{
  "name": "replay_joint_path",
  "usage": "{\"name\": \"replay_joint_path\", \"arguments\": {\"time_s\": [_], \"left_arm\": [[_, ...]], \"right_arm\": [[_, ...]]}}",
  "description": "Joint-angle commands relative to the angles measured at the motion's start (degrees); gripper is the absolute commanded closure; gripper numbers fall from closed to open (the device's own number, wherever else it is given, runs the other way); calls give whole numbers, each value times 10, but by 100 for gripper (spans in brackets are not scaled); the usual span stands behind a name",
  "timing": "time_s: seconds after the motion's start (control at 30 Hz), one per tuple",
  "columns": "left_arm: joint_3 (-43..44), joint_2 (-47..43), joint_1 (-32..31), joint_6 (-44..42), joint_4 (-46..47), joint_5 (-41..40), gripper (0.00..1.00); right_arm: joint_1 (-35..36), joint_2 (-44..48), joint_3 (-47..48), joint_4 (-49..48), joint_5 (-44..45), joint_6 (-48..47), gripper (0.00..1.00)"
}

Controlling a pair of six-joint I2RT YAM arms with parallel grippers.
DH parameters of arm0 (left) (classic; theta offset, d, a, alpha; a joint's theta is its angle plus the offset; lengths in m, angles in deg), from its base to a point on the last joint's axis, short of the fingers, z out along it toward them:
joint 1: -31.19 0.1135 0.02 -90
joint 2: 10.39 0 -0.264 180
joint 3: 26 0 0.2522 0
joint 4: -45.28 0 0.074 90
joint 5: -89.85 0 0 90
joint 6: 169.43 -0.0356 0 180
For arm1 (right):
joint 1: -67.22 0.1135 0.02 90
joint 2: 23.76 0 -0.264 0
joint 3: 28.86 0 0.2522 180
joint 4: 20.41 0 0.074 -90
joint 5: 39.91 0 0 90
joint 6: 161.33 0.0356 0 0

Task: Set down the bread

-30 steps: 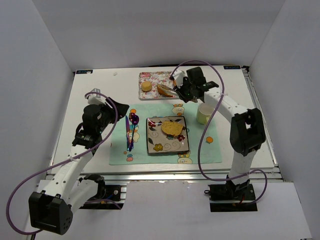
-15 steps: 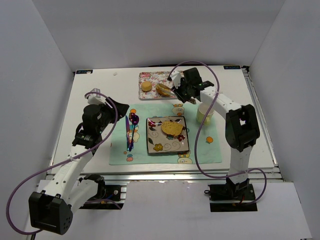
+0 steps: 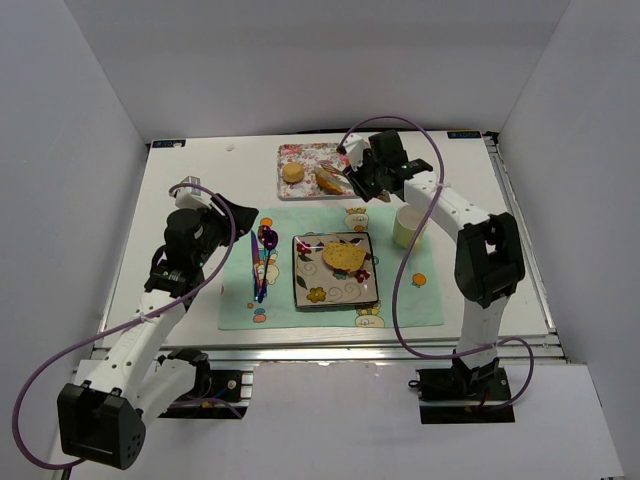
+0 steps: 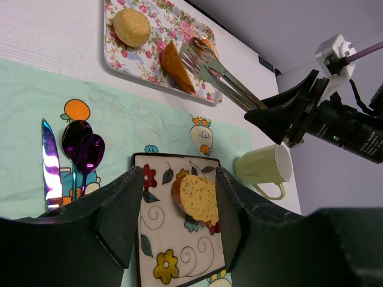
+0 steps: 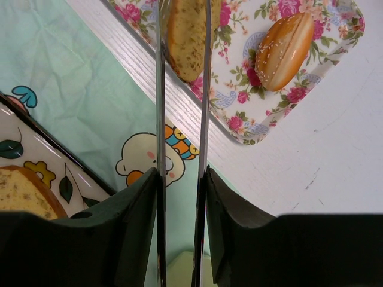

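One toasted bread slice [image 3: 343, 256] lies on the flowered square plate [image 3: 318, 292], also in the left wrist view [image 4: 197, 197]. The wedge-like slice [image 5: 187, 30] lies on the floral tray [image 3: 303, 154], also in the left wrist view [image 4: 173, 64]. My right gripper [image 5: 181, 179] is shut on metal tongs [image 5: 160, 89]. The tong arms are slightly apart, with their tips [image 4: 192, 54] at that slice. My left gripper [image 4: 178, 176] is open and empty left of the plate.
A pale bun [image 4: 132, 27] and a seeded roll [image 5: 284, 45] lie on the tray. A pale green mug [image 4: 263, 167] stands right of the plate. A knife [image 4: 52, 161] and purple spoons [image 4: 84, 149] lie on the green placemat [image 3: 400, 300].
My right arm has barely moved and still holds the tong tips at the wedge-like slice. The mug is still uncovered. The left arm has not moved.
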Motion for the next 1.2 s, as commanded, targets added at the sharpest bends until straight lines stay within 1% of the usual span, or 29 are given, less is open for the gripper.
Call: {"name": "replay_joint_path", "arguments": {"time_s": [0.0, 0.33, 0.7, 0.9, 0.97, 1.07, 1.1, 1.17], "left_arm": [[-3, -4, 0, 1, 8, -2, 39], [-2, -3, 0, 1, 6, -2, 39], [2, -3, 1, -1, -2, -5, 39], [5, -1, 1, -3, -1, -5, 39], [9, 1, 1, -4, -3, -5, 39], [11, 4, 1, -5, -2, -4, 39], [12, 5, 1, -6, -2, -4, 39], [12, 5, 1, -6, 0, -3, 39]], "right_arm": [[2, 34, 20, -19, -9, 15, 59], [3, 25, 11, -18, -2, 21, 57], [4, -9, 1, -17, 20, 28, 56], [4, -23, 0, -13, 25, 26, 61], [5, -23, -3, -13, 24, 26, 64], [4, -18, -1, -7, 16, 25, 71], [4, -12, -1, -4, 10, 24, 76], [4, -4, 0, -1, 2, 25, 80]]}}
